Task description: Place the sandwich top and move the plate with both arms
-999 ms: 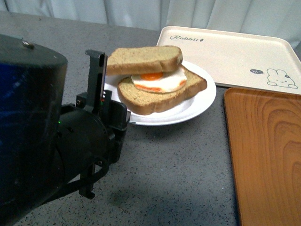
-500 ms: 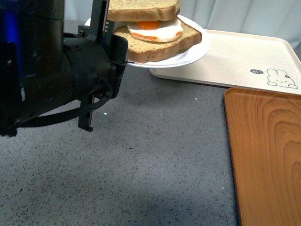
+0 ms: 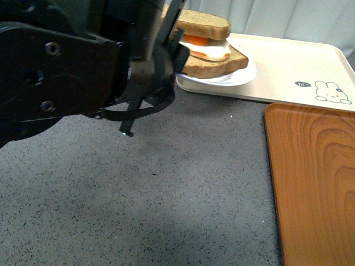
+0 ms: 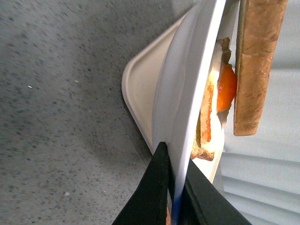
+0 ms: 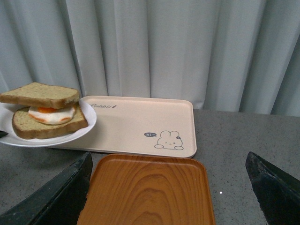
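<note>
front: looked down over table, left arm (image 3: 66,72) close | left wrist: tight on plate (image 4: 187,93) rim | right wrist: low, faced curtain (image 5: 187,47) | shared: plate, rabbit tray (image 5: 140,122)

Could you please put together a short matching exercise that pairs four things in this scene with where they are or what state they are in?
1. plate
2. top slice
3. orange tray
4. right hand

A. open, holding nothing
B. lying over the fried egg
C. pinched at its rim by the left hand
D. bare, nearest the camera in the right wrist view

Pairs: 1-C, 2-B, 3-D, 4-A
</note>
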`<state>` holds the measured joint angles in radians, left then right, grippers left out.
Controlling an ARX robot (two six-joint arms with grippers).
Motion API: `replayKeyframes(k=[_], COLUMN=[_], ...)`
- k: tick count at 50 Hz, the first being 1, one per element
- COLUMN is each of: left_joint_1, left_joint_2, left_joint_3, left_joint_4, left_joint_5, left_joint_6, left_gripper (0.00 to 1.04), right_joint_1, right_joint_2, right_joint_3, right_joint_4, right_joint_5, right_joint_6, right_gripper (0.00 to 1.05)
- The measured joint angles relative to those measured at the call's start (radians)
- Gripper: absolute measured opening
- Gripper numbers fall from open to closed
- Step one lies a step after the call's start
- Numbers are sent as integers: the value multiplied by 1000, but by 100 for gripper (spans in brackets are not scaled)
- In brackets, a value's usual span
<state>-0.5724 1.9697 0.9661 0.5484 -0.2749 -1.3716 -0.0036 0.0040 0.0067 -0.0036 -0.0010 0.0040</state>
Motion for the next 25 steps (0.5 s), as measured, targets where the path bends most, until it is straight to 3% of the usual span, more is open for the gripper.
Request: replayKeyframes(k=[25], left_joint_1=[-92], left_joint_2=[116], left_joint_3=[190], left_joint_4=[-78], left_joint_5=[-22], left_joint_6=[4], left_gripper=[4], right_joint_1=[0], right_joint_2=[0], right_joint_3=[0], right_joint_4=[0], right_joint_5=[0], right_joint_6=[0], right_gripper=[96])
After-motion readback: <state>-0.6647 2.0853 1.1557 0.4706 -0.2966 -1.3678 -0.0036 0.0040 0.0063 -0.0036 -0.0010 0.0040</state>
